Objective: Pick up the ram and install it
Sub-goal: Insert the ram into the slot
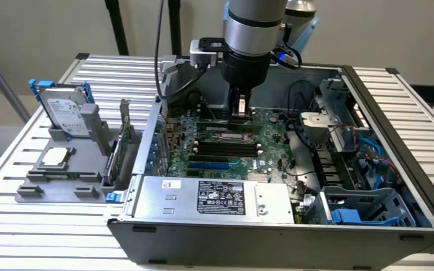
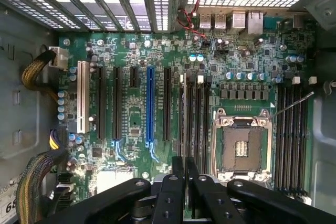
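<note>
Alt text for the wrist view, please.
The gripper hangs above a green motherboard inside an open computer case, lined up with the memory slots beside the empty processor socket. A blue expansion slot runs parallel.

plain beige wall (image 1: pixel 398 28), slatted white metal table (image 1: pixel 43 226), dark stand poles (image 1: pixel 115 25) behind, even light

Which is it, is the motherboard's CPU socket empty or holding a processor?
Empty. In the wrist view the CPU socket shows its bare contact grid inside the metal frame, with no chip seated in it.
</note>
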`<state>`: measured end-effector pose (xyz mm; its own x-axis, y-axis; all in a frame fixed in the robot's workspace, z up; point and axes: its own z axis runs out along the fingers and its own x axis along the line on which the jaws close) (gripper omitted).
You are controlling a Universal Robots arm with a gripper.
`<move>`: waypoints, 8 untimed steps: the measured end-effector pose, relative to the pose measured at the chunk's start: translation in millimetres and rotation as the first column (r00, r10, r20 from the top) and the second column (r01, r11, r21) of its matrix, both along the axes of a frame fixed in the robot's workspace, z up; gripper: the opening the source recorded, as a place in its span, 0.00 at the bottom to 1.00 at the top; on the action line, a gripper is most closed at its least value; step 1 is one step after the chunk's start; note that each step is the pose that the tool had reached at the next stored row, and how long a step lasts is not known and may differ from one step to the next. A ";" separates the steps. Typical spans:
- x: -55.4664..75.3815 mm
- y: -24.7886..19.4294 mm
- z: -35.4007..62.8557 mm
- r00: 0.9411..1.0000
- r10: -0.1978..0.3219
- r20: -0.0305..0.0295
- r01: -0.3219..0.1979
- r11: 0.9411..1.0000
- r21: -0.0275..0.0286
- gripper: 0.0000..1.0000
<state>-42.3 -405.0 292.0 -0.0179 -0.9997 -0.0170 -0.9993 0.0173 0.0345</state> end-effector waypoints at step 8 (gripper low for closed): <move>0.0 0.9 -10.1 1.000 -0.030 0.007 0.030 1.000 -0.003 0.13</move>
<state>-42.3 -404.1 281.9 -0.0475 -0.9988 -0.0141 -0.9985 0.0471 0.0272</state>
